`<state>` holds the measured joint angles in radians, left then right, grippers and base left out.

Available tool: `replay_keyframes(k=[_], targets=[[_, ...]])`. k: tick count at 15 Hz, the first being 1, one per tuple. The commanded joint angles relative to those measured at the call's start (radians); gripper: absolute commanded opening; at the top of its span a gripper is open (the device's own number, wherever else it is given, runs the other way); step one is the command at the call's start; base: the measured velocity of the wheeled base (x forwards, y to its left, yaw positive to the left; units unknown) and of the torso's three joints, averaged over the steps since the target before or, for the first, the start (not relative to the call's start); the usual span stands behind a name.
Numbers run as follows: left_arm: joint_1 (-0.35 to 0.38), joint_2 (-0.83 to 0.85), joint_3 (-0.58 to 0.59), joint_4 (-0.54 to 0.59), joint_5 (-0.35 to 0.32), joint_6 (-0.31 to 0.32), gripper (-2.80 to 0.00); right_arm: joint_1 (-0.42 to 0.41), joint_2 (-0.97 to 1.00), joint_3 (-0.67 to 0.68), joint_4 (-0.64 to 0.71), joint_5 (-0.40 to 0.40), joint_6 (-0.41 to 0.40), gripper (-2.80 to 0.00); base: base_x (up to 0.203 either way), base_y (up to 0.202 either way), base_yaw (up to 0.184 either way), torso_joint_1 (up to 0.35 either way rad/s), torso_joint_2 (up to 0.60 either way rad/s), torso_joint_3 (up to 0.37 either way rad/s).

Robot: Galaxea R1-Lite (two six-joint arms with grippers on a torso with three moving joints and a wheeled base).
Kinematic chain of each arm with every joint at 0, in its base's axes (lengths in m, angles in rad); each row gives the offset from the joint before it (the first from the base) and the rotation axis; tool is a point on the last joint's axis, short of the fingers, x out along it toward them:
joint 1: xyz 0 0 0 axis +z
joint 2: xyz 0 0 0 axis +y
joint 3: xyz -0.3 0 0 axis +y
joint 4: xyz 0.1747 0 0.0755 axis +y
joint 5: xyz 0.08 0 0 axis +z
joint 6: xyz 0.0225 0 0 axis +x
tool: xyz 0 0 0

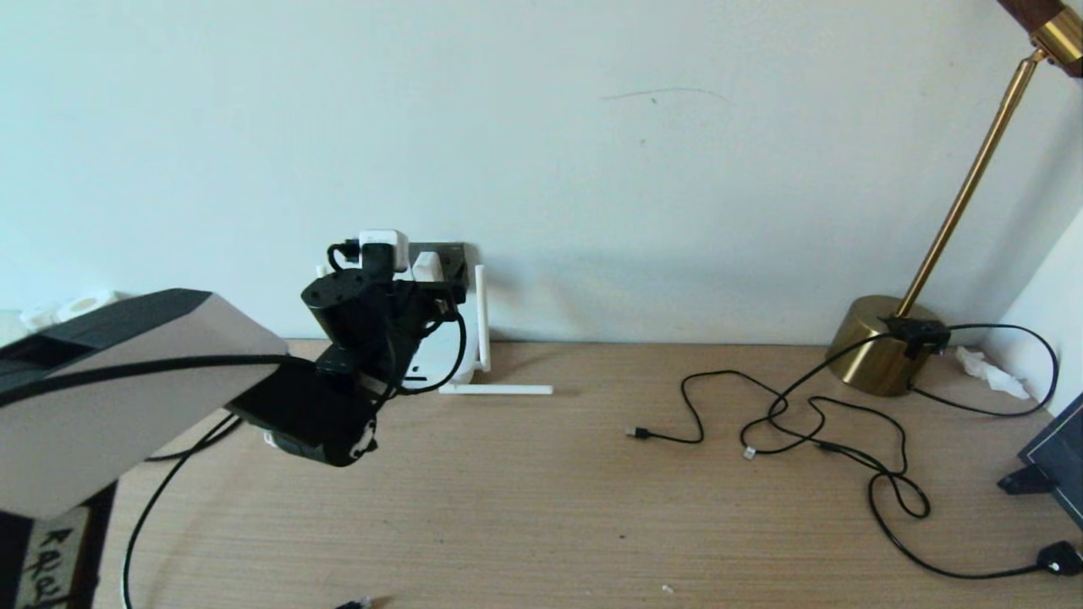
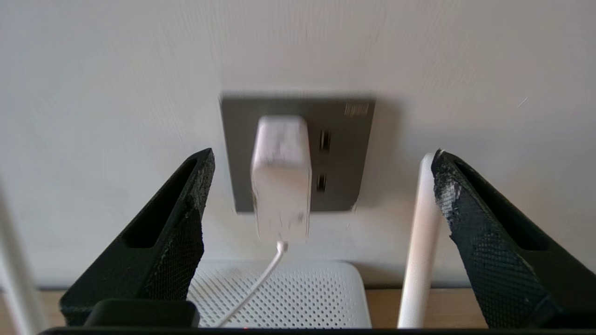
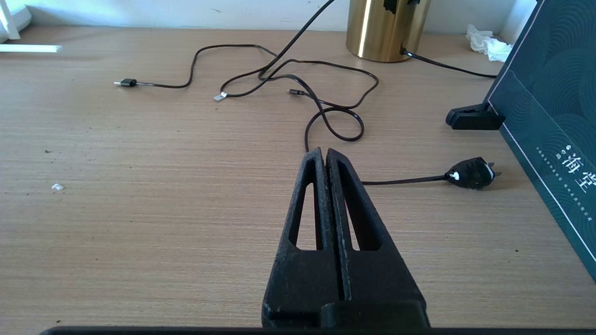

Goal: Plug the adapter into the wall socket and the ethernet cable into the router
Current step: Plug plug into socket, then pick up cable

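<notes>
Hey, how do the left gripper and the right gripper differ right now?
The left gripper is open, its fingers spread wide; the right gripper is shut, fingers pressed together. The left gripper is raised and faces the wall socket, where the adapter sits above the router; the right gripper is low over the wooden table, pointing toward loose black cables. Both are black and hold nothing.

matt wood-grain table (image 3: pixel 139 209); glossy brass lamp base (image 3: pixel 386 28).
</notes>
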<state>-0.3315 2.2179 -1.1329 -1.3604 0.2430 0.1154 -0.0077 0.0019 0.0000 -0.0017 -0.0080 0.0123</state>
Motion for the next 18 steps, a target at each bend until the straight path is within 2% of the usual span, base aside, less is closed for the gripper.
replay_keyframes(k=[1,3,5,7,9,10,12,13,14,15,18], targets=[[0.005,-0.111,0.04,-0.002,-0.006,0.008,0.0,0.0,0.0,0.0,-0.001,0.0,0.0,-2.8,0.0,0.0,0.0,0.0,0.0,0.0],[0.005,-0.256,0.115,0.045,-0.051,0.022,0.0,0.0,0.0,0.0,0.0,0.0,0.0,-2.8,0.0,0.0,0.0,0.0,0.0,0.0],[0.001,-0.44,0.168,0.163,-0.116,0.041,0.0,0.0,0.0,0.0,-0.001,0.0,0.0,-2.8,0.0,0.0,0.0,0.0,0.0,0.0],[0.003,-0.641,0.188,0.384,-0.205,0.078,0.0,0.0,0.0,0.0,-0.001,0.0,0.0,-2.8,0.0,0.0,0.0,0.0,0.0,0.0],[0.029,-0.839,0.213,0.717,-0.323,0.157,0.0,0.0,0.0,0.0,-0.001,0.0,0.0,-2.8,0.0,0.0,0.0,0.0,0.0,0.0],[0.05,-0.932,0.242,0.897,-0.386,0.218,0.0,0.0,0.0,0.0,0.0,0.0,0.0,-2.8,0.0,0.0,0.0,0.0,0.0,0.0],[0.083,-1.081,0.334,1.293,-0.491,0.398,0.0,0.0,0.0,0.0,-0.001,0.0,0.0,-2.8,0.0,0.0,0.0,0.0,0.0,0.0],[0.092,-1.12,0.384,1.468,-0.524,0.535,0.0,0.0,0.0,0.0,0.0,0.0,0.0,-2.8,0.0,0.0,0.0,0.0,0.0,0.0],[0.1,-1.136,0.434,1.594,-0.544,0.689,0.0,0.0,0.0,0.0,0.0,0.0,0.0,-2.8,0.0,0.0,0.0,0.0,0.0,0.0],[0.105,-1.132,0.482,1.666,-0.544,0.801,0.0,0.0,0.0,0.0,0.0,0.0,0.0,-2.8,0.0,0.0,0.0,0.0,0.0,0.0],[0.107,-0.988,0.526,1.71,-0.469,0.942,0.0,0.0,0.0,0.0,-0.001,0.0,0.0,-2.8,0.0,0.0,0.0,0.0,0.0,0.0]])
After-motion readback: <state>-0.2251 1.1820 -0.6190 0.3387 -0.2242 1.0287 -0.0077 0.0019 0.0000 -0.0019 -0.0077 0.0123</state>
